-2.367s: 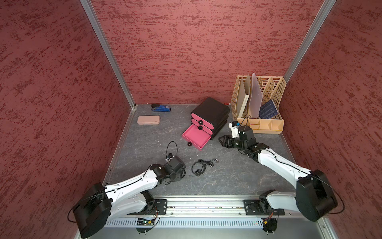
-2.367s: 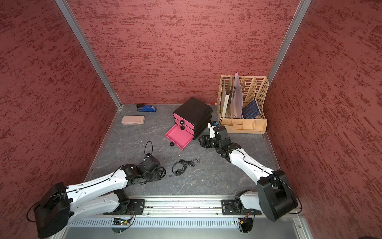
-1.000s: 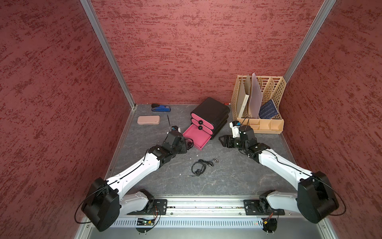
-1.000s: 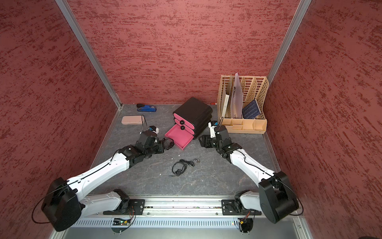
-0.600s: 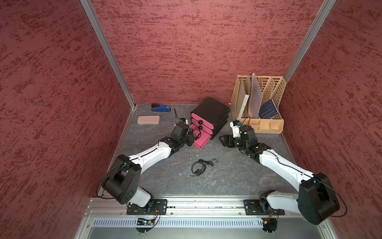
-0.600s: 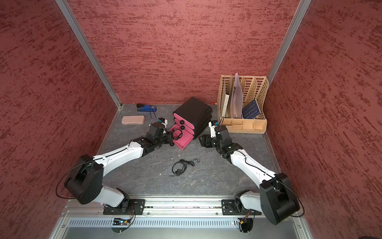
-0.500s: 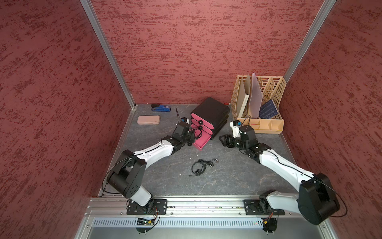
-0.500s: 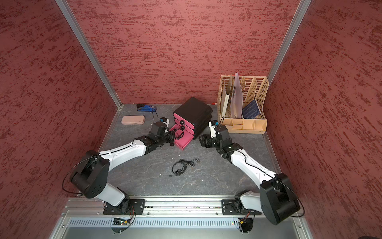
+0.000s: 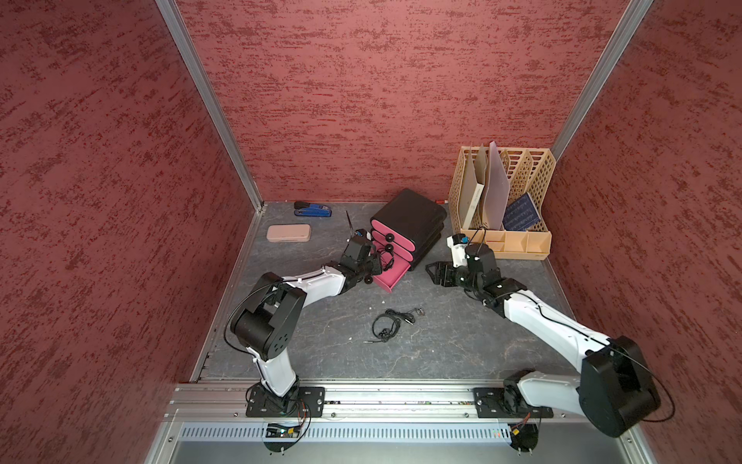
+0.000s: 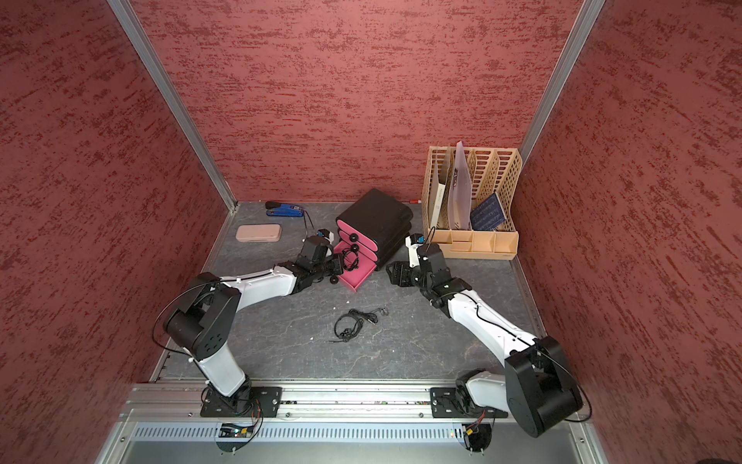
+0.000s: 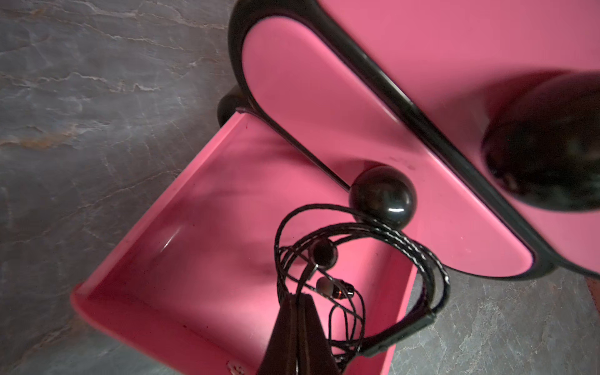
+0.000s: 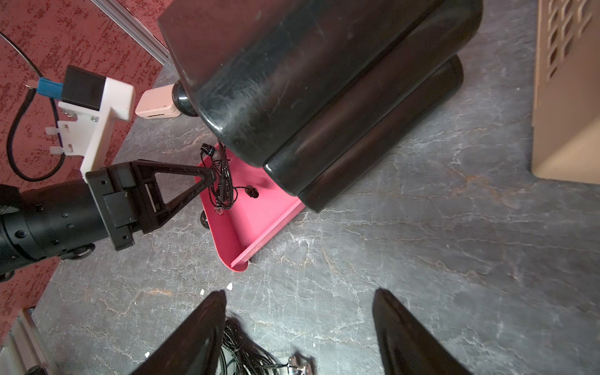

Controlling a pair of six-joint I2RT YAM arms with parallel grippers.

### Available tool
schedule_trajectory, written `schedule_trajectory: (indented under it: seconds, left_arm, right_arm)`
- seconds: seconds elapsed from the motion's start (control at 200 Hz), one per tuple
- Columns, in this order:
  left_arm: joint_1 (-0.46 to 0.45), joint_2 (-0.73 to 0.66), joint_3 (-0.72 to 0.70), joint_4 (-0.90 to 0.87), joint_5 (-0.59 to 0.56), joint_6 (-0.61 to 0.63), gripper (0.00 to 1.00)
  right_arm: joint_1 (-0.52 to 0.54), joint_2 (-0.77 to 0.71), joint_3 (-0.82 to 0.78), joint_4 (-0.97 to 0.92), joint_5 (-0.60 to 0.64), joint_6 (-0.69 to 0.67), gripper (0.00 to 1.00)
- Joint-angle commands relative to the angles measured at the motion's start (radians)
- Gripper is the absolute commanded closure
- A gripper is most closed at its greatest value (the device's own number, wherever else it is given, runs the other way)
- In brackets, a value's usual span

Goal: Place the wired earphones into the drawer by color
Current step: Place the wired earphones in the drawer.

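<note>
Left wrist: left end effector (image 11: 297, 297) clamps black earphones (image 11: 406, 246) over pink drawer (image 11: 194, 243); right end effector (image 12: 300, 292) apart.

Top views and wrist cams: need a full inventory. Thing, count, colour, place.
held earphones: 1, black, dangling over the open drawer
loose earphones: 1, black, on the table in front of the drawer
open drawer: 1, pink, bottom of the unit, pulled out
drawer unit: 1, black shell with pink fronts, rear centre
file organiser: 1, beige, rear right, holds sheets
stapler: 1, blue and black, rear left
case: 1, pale pink, near the stapler
table: 1, grey stone look
left gripper: 1, black, shut on the held earphones
right gripper: 1, black, open, empty, right of the unit
</note>
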Motion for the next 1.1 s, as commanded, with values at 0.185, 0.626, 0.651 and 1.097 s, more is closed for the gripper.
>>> schedule_trajectory:
  seconds: [0.185, 0.626, 0.651, 1.097]
  left_arm:
    - [0.005, -0.053, -0.052, 0.083, 0.011, -0.029, 1.00]
    - [0.011, -0.062, -0.088, 0.088, 0.009, -0.034, 1.00]
    - [0.011, -0.060, -0.089, 0.090, 0.009, -0.035, 1.00]
    - [0.012, -0.049, -0.091, 0.078, -0.002, -0.039, 1.00]
  right_arm:
    - [0.004, -0.023, 0.001, -0.003, 0.018, -0.016, 0.24]
    - [0.004, -0.026, 0.001, -0.003, 0.016, -0.013, 0.24]
    - [0.005, -0.026, 0.000, -0.003, 0.014, -0.013, 0.24]
    - [0.005, -0.025, 0.003, -0.002, 0.003, -0.016, 0.24]
